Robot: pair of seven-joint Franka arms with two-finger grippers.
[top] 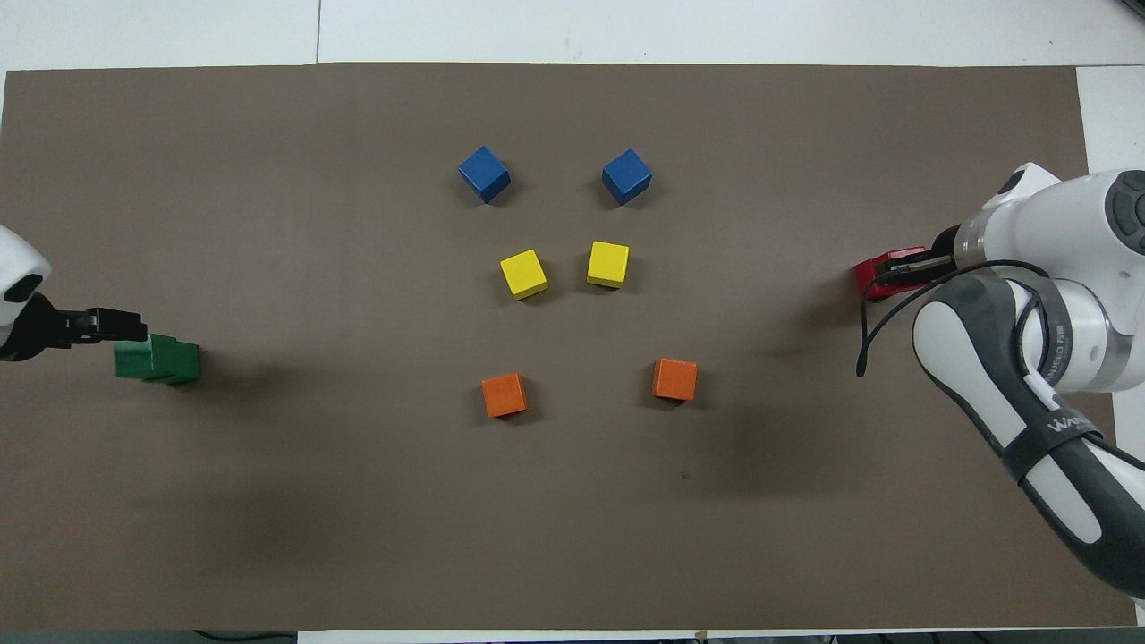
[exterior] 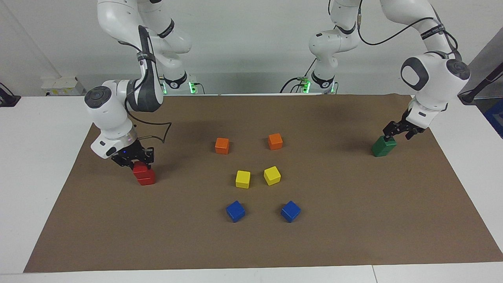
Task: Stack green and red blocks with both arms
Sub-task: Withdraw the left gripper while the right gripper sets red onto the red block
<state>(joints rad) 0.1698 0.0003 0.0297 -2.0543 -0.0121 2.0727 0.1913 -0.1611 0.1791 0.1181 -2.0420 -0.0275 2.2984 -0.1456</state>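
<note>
Two green blocks form a slightly skewed stack, the upper green block [exterior: 387, 142] [top: 143, 356] on the lower green block [exterior: 378, 150] [top: 186, 367], at the left arm's end of the mat. My left gripper [exterior: 400, 133] [top: 125, 324] hangs open just above that stack, touching nothing. At the right arm's end, an upper red block [exterior: 138, 169] [top: 866, 275] sits on a lower red block [exterior: 147, 180]. My right gripper [exterior: 135, 162] [top: 899, 266] is shut on the upper red block. In the overhead view the lower red block is partly hidden.
On the brown mat [exterior: 353, 220], the middle holds two orange cubes [exterior: 222, 145] [exterior: 275, 141], two yellow cubes [exterior: 243, 179] [exterior: 272, 175] and two blue cubes [exterior: 235, 211] [exterior: 290, 211]. White tabletop borders the mat.
</note>
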